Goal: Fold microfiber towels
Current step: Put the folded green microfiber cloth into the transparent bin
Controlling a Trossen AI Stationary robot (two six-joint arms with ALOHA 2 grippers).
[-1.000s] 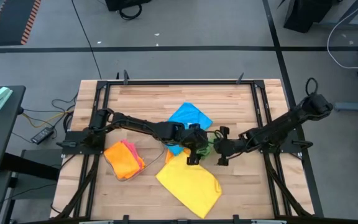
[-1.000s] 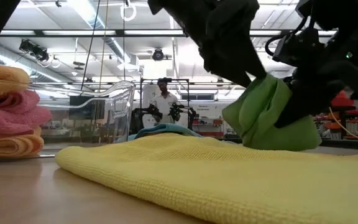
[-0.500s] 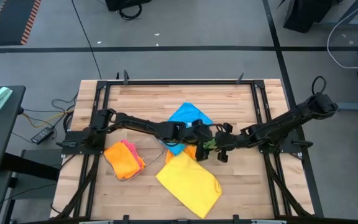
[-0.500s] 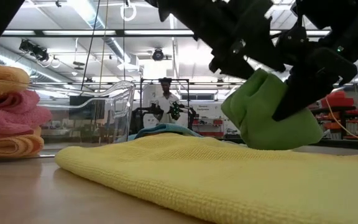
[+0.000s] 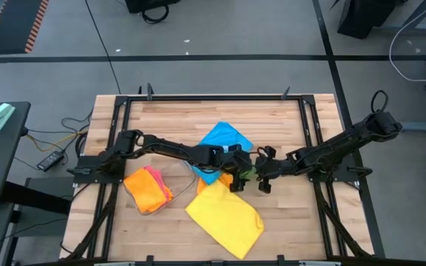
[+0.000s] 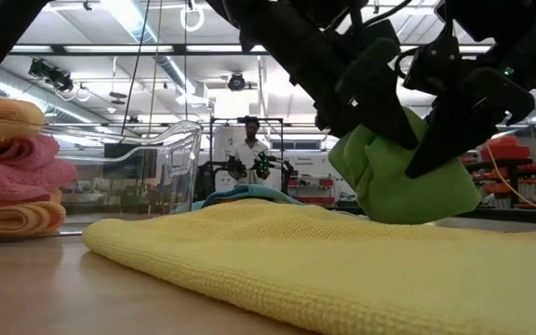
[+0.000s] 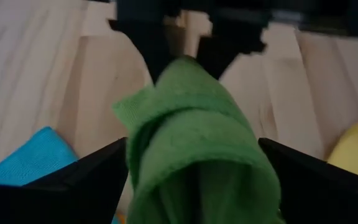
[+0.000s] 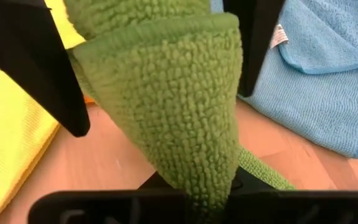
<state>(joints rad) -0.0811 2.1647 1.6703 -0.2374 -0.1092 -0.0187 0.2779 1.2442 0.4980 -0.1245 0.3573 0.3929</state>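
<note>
A bunched green towel [image 5: 248, 174] stands at the table's middle between my two grippers. My right gripper [image 5: 261, 176] is shut on it from the right. My left gripper [image 7: 197, 177] is open, its fingers [image 8: 39, 68] standing on either side of the towel's upper part [image 6: 380, 154]. A yellow towel [image 5: 224, 218] lies spread near the front edge. A blue towel [image 5: 226, 139] lies spread behind the grippers. Folded orange and pink towels [image 5: 148, 189] are stacked at the left. My right gripper pinches a thick fold of the green towel [image 8: 194, 168] between its two fingers, slanting down from the table's right. The towel stands bunched up past the fingers, several layers thick. A corner of it [image 8: 263, 169] sticks out above the wood. Whether my left gripper's fingers touch the towel I cannot tell.
An orange towel [image 5: 226, 179] lies partly under the yellow and blue ones. A clear plastic tray [image 6: 161, 158] stands beyond the folded stack. A black frame [image 5: 213, 97] runs round the wooden table. A person [image 6: 246, 149] stands far off in the room.
My left gripper has come down and a little toward the table's right, so that its open fingers now stand about the green towel's top. My right gripper has rolled a little with the towel, whose bunched top now stands higher.
</note>
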